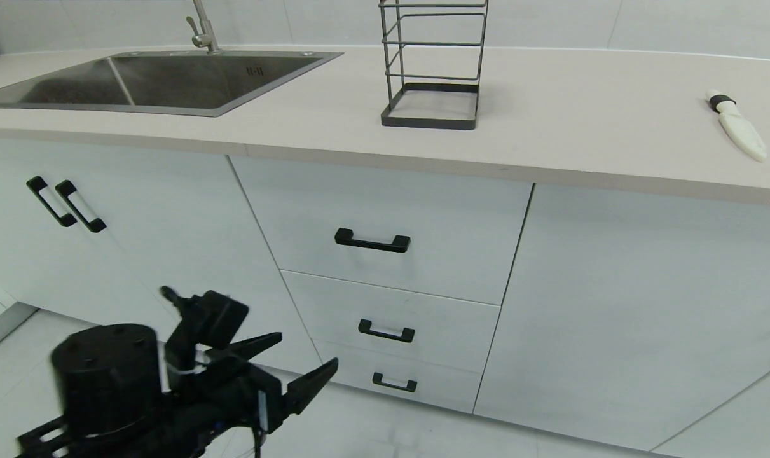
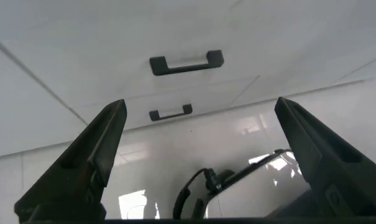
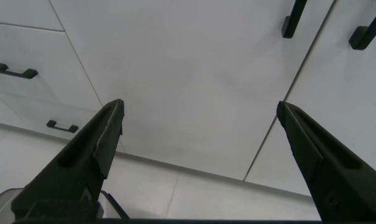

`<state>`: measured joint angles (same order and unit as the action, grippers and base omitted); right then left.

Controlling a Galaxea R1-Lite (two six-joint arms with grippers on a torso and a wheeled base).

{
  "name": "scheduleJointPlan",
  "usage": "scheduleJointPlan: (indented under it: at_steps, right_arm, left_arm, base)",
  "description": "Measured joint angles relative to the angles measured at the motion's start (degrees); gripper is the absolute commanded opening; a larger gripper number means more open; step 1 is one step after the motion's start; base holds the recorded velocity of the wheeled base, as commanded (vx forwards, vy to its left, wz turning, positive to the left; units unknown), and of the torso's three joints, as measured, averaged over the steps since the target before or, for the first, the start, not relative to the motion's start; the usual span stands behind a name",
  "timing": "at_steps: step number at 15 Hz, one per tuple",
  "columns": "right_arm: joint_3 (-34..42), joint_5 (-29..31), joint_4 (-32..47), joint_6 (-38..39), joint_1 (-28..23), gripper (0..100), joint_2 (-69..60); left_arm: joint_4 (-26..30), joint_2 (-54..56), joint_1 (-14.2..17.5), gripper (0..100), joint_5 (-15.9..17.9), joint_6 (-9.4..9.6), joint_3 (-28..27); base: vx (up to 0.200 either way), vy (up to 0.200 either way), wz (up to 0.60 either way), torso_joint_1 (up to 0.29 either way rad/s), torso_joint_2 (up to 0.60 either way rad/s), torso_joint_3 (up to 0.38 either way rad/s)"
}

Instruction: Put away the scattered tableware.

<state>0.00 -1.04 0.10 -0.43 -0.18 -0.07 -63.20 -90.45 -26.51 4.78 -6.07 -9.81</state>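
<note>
My left gripper (image 1: 308,348) hangs low before the drawers (image 1: 391,299), fingers spread wide on nothing. My right gripper (image 3: 200,104) gapes likewise, facing a cabinet door (image 3: 188,74). The white utensil (image 1: 737,125) lies on the countertop (image 1: 582,114), well right of the black rack (image 1: 432,70).

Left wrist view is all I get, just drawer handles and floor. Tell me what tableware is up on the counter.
Observer: One utensil, white and knife-shaped with a black band, lies on the counter, toward the robot's right.
Operator: Say where it could go.
Observer: A black wire rack stands empty on the counter above the drawers, left of the utensil.
Operator: Report the right arm.
Observer: The right gripper faces the cabinet fronts, jaws open, holding nothing.
</note>
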Motion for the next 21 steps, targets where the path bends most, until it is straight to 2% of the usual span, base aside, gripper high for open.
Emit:
scheduleJointPlan:
  at_steps: [2,4,9,10,11,12,13,14,15,16,17,18,19,20,21]
  right_arm:
    - [0.00,0.00,0.00,0.00,0.00,100,0.02]
    - [0.00,-0.02,-0.02,-0.04,0.00,100,0.02]
    - [0.00,-0.05,0.00,-0.04,0.00,100,0.02]
    - [0.00,-0.02,0.00,-0.01,0.00,100,0.02]
    - [0.00,0.00,-0.02,0.00,0.00,100,0.00]
    - [0.00,0.00,-0.02,0.00,0.00,100,0.02]
    - [0.00,0.00,0.00,0.00,0.00,100,0.00]
    - [0.00,0.00,0.00,0.05,0.02,100,0.00]
    - [0.00,0.00,0.00,0.02,0.00,100,0.00]
    - [0.00,0.00,0.00,0.07,0.00,100,0.00]
    - [0.00,0.02,0.00,0.10,0.02,100,0.00]
    - [0.00,0.02,0.00,0.10,0.02,100,0.00]
    - [0.00,0.06,0.00,0.10,0.02,100,0.00]
    - [0.00,0.06,0.00,0.10,-0.02,100,0.00]
    - [0.00,0.09,0.00,0.16,0.00,100,0.02]
  left_arm:
    - [3.45,13.08,1.82,100,0.15,0.16,4.19]
    - [10.78,28.09,4.77,100,0.80,0.74,6.42]
    - [43.33,69.04,12.74,100,3.93,1.67,8.74]
    - [49.52,74.39,14.75,100,4.28,1.89,9.02]
    - [53.92,78.28,18.20,100,4.52,2.24,9.24]
    - [56.80,81.45,22.31,100,4.50,3.17,9.44]
    - [58.41,83.76,25.11,100,3.32,4.71,9.57]
    - [59.53,85.69,26.14,100,0.80,6.97,9.68]
    - [59.94,87.32,26.54,100,-3.15,10.01,9.74]
    - [58.42,88.42,26.73,100,-4.10,10.74,9.76]
    - [57.67,89.16,26.84,100,-4.38,10.67,9.76]
    - [60.88,89.71,26.87,100,-4.53,9.62,9.76]
    - [63.53,90.05,26.87,100,-4.62,7.68,9.79]
    - [63.42,90.27,26.87,100,-4.57,5.91,9.79]
    - [63.29,90.38,26.87,100,-4.51,6.18,9.81]
  base:
    - [0.000,0.000,0.00,0.000,0.00,0.000]
    - [0.000,0.000,0.00,0.000,0.00,0.000]
    - [0.000,0.000,0.00,0.000,0.00,0.000]
    - [0.000,0.000,0.00,0.000,0.00,0.000]
    - [0.000,0.000,0.00,0.000,0.00,0.000]
    - [0.000,0.000,0.00,0.000,0.00,0.000]
    - [0.000,0.000,0.00,0.000,0.00,0.000]
    - [0.000,0.000,0.00,0.000,0.00,0.000]
    - [0.000,0.000,-0.60,0.007,0.00,0.002]
    - [0.000,0.000,-0.60,0.002,0.01,0.012]
    - [0.000,0.000,-0.60,-0.002,0.00,0.002]
    - [0.000,0.000,-0.60,-0.002,0.00,0.002]
    - [0.000,0.000,0.00,0.000,0.00,0.000]
    - [0.000,0.000,0.00,0.000,0.00,0.000]
    - [0.000,0.000,0.00,0.000,0.00,0.000]
